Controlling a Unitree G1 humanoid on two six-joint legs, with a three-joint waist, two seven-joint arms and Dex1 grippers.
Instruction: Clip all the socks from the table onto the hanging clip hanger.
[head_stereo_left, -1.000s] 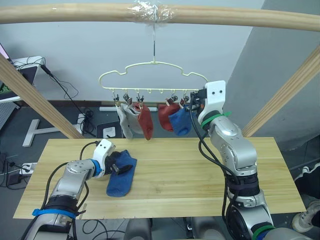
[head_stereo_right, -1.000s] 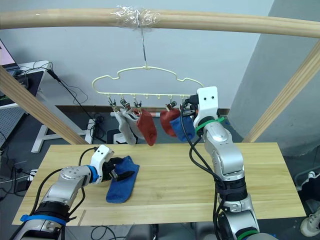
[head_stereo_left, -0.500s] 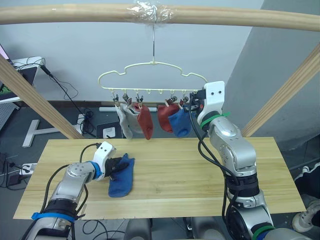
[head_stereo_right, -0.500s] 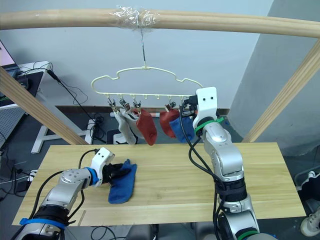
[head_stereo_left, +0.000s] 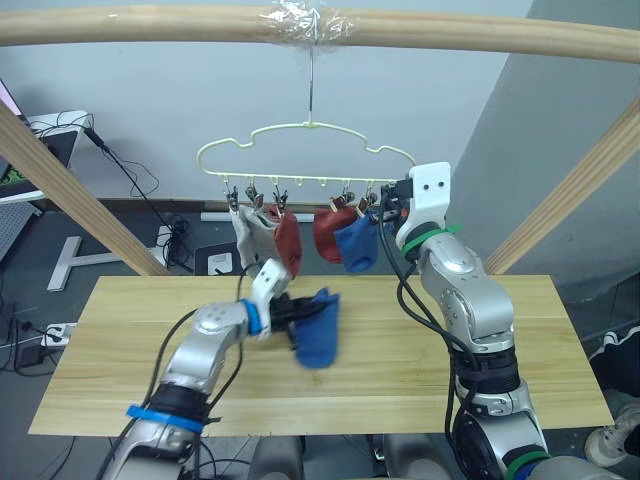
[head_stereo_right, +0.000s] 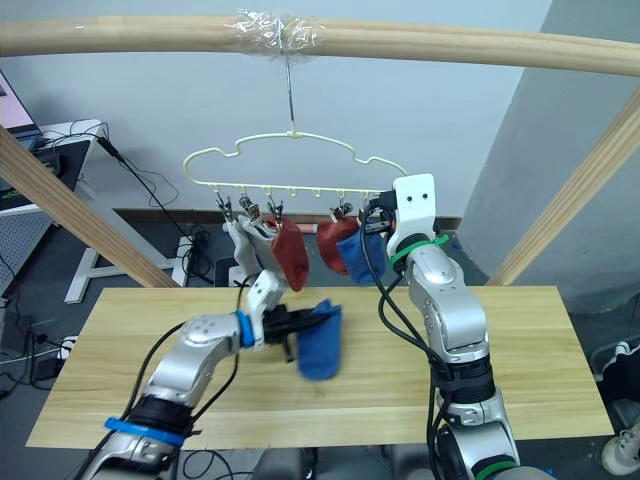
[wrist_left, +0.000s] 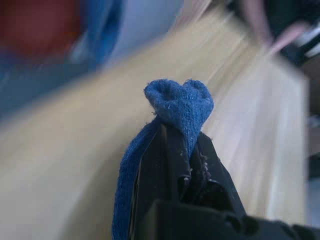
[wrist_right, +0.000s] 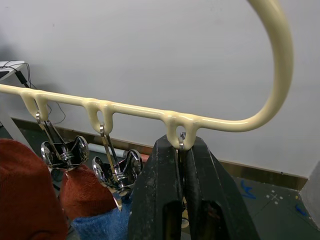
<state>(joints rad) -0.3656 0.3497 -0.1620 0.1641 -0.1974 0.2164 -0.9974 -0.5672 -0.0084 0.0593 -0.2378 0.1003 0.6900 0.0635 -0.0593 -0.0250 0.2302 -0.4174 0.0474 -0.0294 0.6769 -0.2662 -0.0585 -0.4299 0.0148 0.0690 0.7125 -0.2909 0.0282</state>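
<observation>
A blue sock (head_stereo_left: 318, 335) hangs in the air above the table (head_stereo_left: 390, 385), pinched by its bunched end in my left gripper (head_stereo_left: 291, 318), which is shut on it; the left wrist view shows the sock (wrist_left: 180, 102) folded over the closed fingertips. The pale clip hanger (head_stereo_left: 305, 150) hangs from the top pole. On its clips hang two grey socks (head_stereo_left: 250, 238), two rust-red socks (head_stereo_left: 289, 242) (head_stereo_left: 328, 232) and a blue one (head_stereo_left: 356, 247). My right gripper (wrist_right: 181, 146) is shut on the clip at the hanger's right end (head_stereo_left: 388, 200).
A round wooden pole (head_stereo_left: 150, 25) crosses overhead, with slanted poles at the left (head_stereo_left: 70, 190) and right (head_stereo_left: 570, 190). Cables and a stand (head_stereo_left: 70, 262) lie on the floor behind the table. The tabletop is bare around the arms.
My left gripper closed on the blue sock, lifted it off the table and carried it right, toward the middle under the hanger. The right arm stayed at the hanger's right end.
</observation>
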